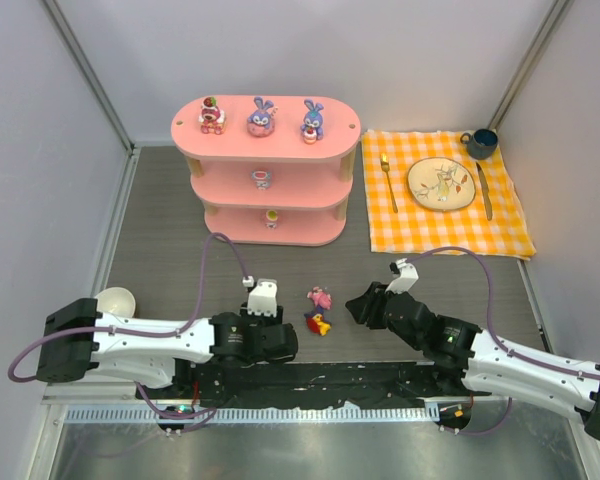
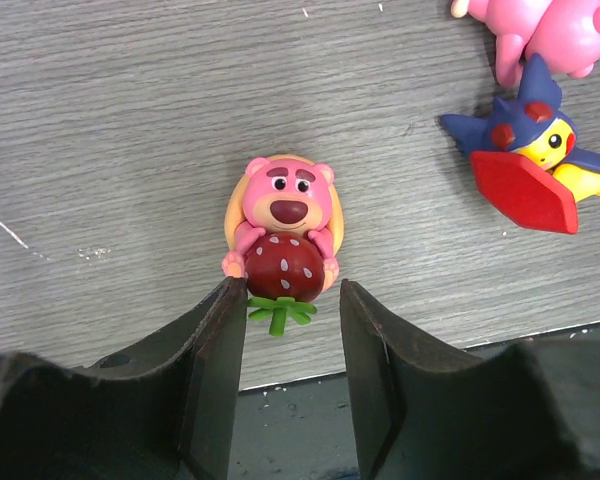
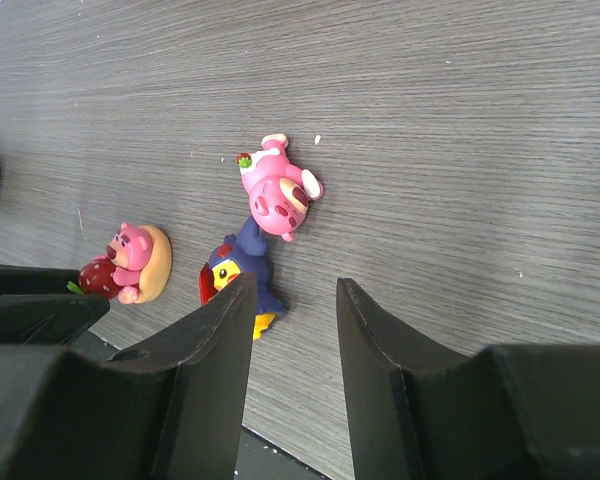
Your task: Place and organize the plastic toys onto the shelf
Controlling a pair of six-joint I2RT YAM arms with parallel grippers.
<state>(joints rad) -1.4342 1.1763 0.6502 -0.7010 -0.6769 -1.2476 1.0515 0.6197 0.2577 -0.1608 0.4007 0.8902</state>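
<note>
**Left claw lined up on the strawberry bear**

The left claw [image 2: 292, 300] stands spread and holds nothing. The pink bear [image 2: 285, 215] lies face-up just beyond its tips, with the strawberry's leaf between them. A sound grasp probably means easing forward and pinching the body, not the leaf. The right claw [image 3: 295, 295] is also spread, beside the blue-yellow figure [image 3: 245, 245] and the pink round toy [image 3: 275, 190]. Farther off, the shelf [image 1: 265, 150] carries five toys. The worktop [image 1: 160, 230] is flat grey wood-grain, and pale walls enclose it.

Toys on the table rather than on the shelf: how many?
3: a pink strawberry bear at the open left gripper, a blue-and-yellow figure beside it, a pink figure just beyond. The top view hides the bear.
</note>
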